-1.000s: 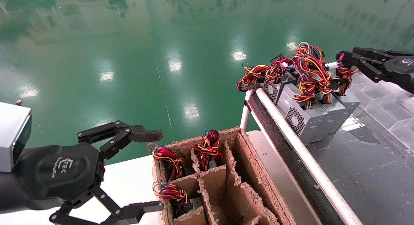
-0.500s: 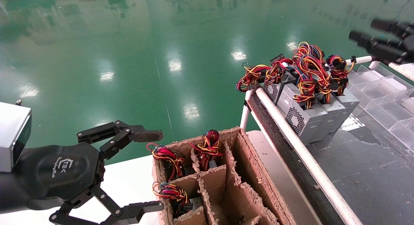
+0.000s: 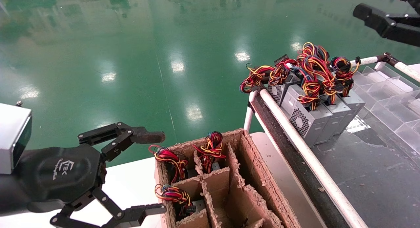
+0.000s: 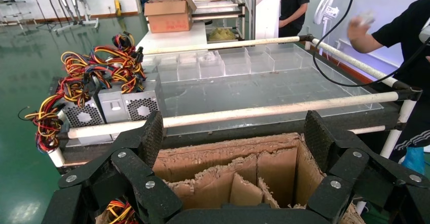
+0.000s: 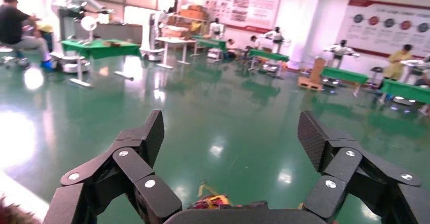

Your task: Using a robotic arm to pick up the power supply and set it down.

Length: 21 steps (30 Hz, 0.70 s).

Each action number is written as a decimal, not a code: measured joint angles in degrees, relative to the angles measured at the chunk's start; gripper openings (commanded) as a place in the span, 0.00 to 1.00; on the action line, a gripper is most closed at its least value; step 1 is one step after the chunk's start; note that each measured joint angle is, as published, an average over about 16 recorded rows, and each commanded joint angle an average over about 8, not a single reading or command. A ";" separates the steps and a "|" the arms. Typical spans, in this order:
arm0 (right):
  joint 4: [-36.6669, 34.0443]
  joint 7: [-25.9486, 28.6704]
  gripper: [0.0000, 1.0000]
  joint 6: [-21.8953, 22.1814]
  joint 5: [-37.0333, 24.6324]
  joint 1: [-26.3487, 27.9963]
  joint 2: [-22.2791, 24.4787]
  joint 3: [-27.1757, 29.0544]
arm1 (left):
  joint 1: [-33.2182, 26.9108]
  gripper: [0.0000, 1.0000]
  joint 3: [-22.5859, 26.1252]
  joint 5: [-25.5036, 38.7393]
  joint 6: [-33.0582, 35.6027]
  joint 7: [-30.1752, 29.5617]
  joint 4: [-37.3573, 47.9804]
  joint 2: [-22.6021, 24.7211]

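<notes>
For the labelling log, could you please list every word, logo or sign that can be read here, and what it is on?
Left gripper palm: a white logo with a line of script under it, too small to read.
Wall posters behind the right gripper: print too blurred to read.
Power supplies, cardboard divider box, clear trays: no text visible.
Nothing else is legible.

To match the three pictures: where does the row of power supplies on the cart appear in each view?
Head view: power supplies right of centre, behind the white rail.
Left wrist view: at, beyond the cardboard box.
Right wrist view: only a wire bundle shows.
Shared landmark: the coloured wires.
</notes>
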 measured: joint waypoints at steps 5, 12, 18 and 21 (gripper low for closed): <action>5.90 2.19 1.00 -0.28 0.41 -3.43 0.59 1.00 | -0.01 1.00 0.02 -0.01 0.00 0.01 0.01 0.00; 14.21 5.27 1.00 -0.68 0.98 -8.25 1.43 2.42 | -0.01 1.00 0.04 -0.02 -0.01 0.02 0.01 -0.01; 21.32 7.91 1.00 -1.02 1.46 -12.38 2.15 3.62 | -0.02 1.00 0.06 -0.03 -0.01 0.03 0.01 -0.02; 24.87 9.23 1.00 -1.19 1.71 -14.44 2.51 4.23 | -0.02 1.00 0.06 -0.04 -0.02 0.03 0.01 -0.02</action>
